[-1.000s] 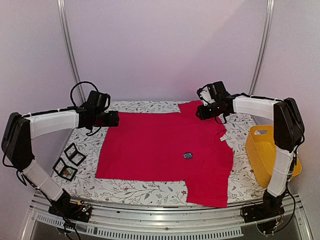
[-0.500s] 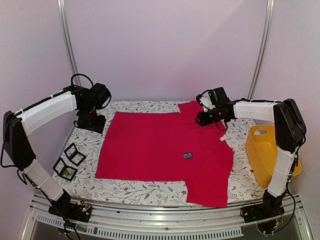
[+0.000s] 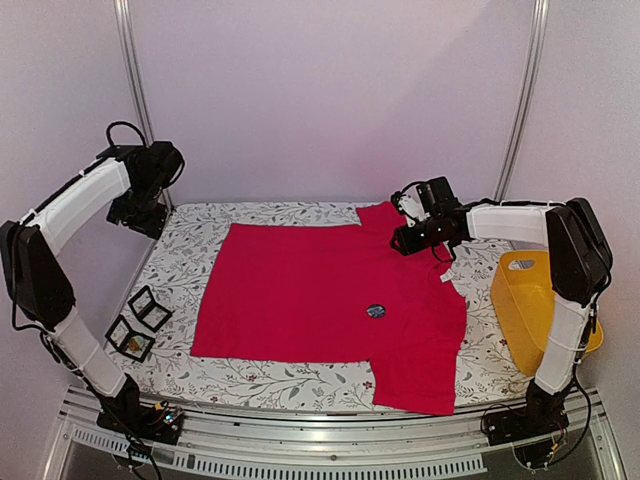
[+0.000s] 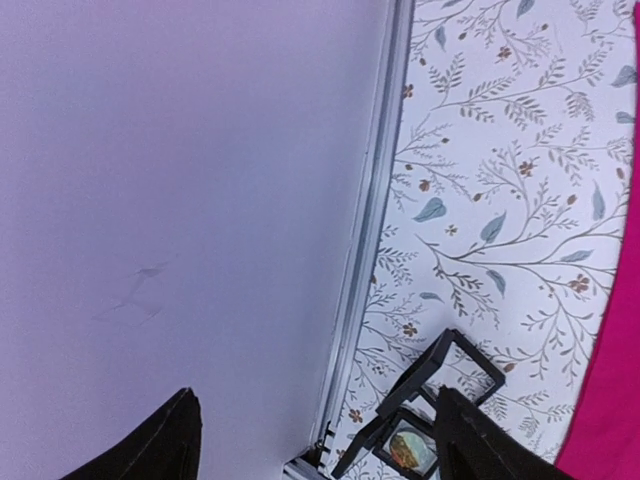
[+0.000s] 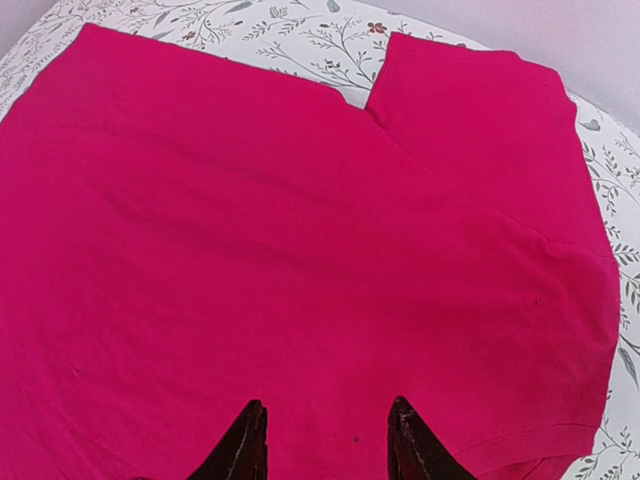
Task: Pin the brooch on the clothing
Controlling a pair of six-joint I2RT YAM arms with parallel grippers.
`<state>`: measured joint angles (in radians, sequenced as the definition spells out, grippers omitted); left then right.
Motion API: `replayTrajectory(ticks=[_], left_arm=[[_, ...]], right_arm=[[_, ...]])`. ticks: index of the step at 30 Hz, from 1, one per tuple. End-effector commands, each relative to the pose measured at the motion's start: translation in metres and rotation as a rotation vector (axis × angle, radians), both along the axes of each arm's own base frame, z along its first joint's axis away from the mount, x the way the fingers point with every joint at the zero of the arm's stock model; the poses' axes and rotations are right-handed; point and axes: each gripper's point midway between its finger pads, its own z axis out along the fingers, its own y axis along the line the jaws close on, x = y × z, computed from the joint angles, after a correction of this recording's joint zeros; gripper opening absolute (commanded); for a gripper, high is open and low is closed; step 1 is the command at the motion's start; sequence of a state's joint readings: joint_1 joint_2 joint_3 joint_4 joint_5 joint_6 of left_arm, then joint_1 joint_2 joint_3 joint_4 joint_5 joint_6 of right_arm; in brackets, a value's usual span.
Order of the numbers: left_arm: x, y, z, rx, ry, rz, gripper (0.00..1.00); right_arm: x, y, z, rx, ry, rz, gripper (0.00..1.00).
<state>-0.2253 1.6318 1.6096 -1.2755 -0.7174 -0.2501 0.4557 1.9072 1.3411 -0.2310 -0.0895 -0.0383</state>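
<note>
The red T-shirt (image 3: 320,290) lies spread flat on the floral tablecloth, its white neck label (image 3: 443,277) at the right. A small dark round brooch (image 3: 376,311) lies on the shirt near its middle right. My left gripper (image 3: 140,218) is raised over the far left back corner, off the shirt. In the left wrist view it (image 4: 315,400) is open and empty, with only the shirt's edge (image 4: 612,420) showing. My right gripper (image 3: 402,242) hovers over the shirt by the far sleeve. In the right wrist view it (image 5: 328,405) is open and empty above the red cloth (image 5: 300,230).
Two black frame boxes (image 3: 140,322) sit at the left table edge and also show in the left wrist view (image 4: 440,400). A yellow basket (image 3: 530,300) stands at the right. The tablecloth (image 3: 290,212) is bare around the shirt. Side walls and a frame rail (image 4: 365,250) are close.
My left arm has lifted off the shirt's far left corner and swung back to the left wall. My right gripper has barely moved. The shirt and brooch lie as before.
</note>
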Motion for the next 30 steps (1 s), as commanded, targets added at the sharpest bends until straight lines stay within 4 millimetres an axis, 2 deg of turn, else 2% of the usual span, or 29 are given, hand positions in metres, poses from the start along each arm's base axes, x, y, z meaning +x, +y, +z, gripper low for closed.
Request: replayTrajectory(ticks=[1,3,5,9,13,16,19,22,26,30], left_arm=[[-0.029,0.042,-0.013,0.35,0.225,-0.025,0.83],[-0.042,0.032,-0.036,0.248,0.281,-0.045,0.82],[-0.053,0.023,-0.048,0.171,0.306,-0.062,0.79],[-0.083,0.033,-0.057,0.215,0.37,-0.046,0.78],[-0.119,0.032,-0.085,0.097,0.479,-0.088,0.77],[-0.144,0.034,-0.099,0.056,0.541,-0.095,0.77],[-0.149,0.026,-0.105,-0.031,0.525,-0.117,0.77],[-0.155,0.032,-0.11,-0.031,0.538,-0.093,0.78],[-0.15,0.023,-0.121,-0.093,0.564,-0.114,0.76],[-0.151,0.03,-0.127,-0.092,0.601,-0.083,0.74]], right_arm=[[0.001,0.003,0.005,0.016,-0.018,0.022,0.4],[0.0,0.003,0.003,0.013,-0.016,0.024,0.4],[0.0,0.003,0.0,0.009,-0.012,0.022,0.4],[-0.001,0.012,0.001,0.039,-0.006,0.061,0.41],[-0.004,0.025,0.008,0.097,0.005,0.112,0.41],[-0.005,0.031,0.014,0.112,0.0,0.123,0.41],[-0.007,0.04,0.023,0.113,-0.016,0.141,0.41],[-0.007,0.052,0.032,0.099,-0.036,0.173,0.41],[-0.003,0.066,0.042,0.066,-0.058,0.208,0.41],[-0.001,0.079,0.047,0.025,-0.051,0.236,0.41]])
